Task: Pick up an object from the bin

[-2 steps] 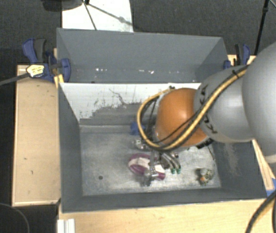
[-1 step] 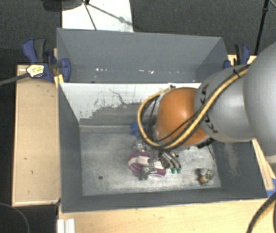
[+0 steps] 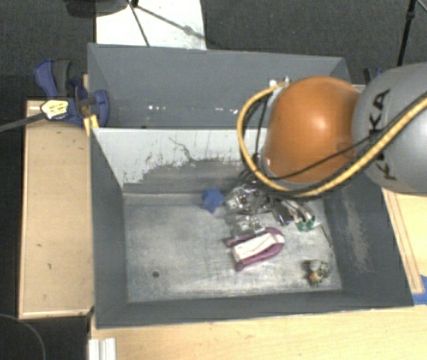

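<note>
My gripper [image 3: 245,205] hangs under the orange dome, its metal fingers low over the middle of the bin floor. Just below it lies a white and purple object [image 3: 257,247], flat on the floor; the fingertips come down to its upper edge, and I cannot tell whether they touch it. A small blue piece [image 3: 212,199] lies to the gripper's left, near the back wall. Right of the gripper, a small green and white thing [image 3: 303,220] lies partly under the arm.
A small dark, brownish lump [image 3: 317,272] sits near the bin's front right corner. The arm and its orange dome cover the back right part of the bin.
</note>
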Controlling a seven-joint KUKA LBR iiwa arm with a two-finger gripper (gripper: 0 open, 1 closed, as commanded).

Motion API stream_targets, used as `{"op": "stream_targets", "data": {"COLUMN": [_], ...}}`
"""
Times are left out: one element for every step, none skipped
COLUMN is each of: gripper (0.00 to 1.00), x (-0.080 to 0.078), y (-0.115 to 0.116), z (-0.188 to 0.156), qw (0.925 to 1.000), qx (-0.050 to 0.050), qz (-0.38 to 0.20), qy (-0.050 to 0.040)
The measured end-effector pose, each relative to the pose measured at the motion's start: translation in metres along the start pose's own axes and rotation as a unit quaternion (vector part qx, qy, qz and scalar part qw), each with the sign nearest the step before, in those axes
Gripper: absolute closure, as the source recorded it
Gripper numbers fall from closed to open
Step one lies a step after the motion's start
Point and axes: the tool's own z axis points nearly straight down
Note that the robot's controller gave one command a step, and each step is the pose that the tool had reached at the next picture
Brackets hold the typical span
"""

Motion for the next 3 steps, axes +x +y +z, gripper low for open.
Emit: {"op": "stream_targets", "data": {"gripper": [0.00, 0.00, 0.00], "x": [0.002, 0.012, 0.002], "y": [0.000, -0.063, -0.070], "z": [0.004, 0.074, 0.137], "qw": [1.0000, 0.9995, 0.9968], "qx": [-0.001, 0.000, -0.001], "qz": [0.001, -0.030, -0.080], "qy": [0.0040, 0.0075, 0.0056]}}
